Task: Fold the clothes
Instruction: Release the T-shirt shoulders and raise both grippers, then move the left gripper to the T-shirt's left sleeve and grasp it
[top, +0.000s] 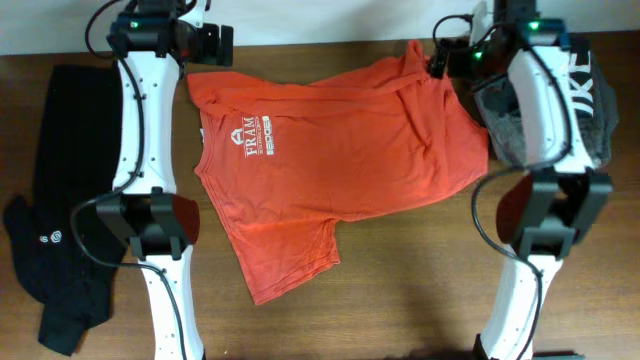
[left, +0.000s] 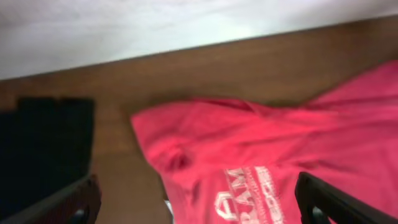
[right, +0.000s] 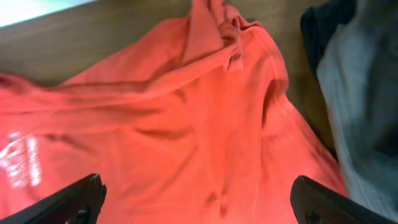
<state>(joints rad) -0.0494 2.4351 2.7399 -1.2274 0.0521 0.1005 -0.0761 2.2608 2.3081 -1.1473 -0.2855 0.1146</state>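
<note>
Table (top: 400, 295), orange T-shirt (top: 340, 150), black garment (top: 70, 140), grey garment (top: 597, 125)

White chest print on the orange-red T-shirt (top: 300, 150) reads "FRAM" under a small emblem. It lies to the right of the left gripper (left: 196, 180). The finer line beneath is too small to read. To the right of the right gripper (right: 196, 186), the dark grey garment (top: 600, 90) carries large white letters ending "KE". Left of the left gripper, the black garment (top: 60, 180) bears a small round white mark, unreadable.

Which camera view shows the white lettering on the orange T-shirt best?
Overhead: the whole lettering on the T-shirt shows, small but sharp. The left wrist view has it larger, but blurred and cut by the bottom edge. The right wrist view catches only its end at the left edge.
</note>
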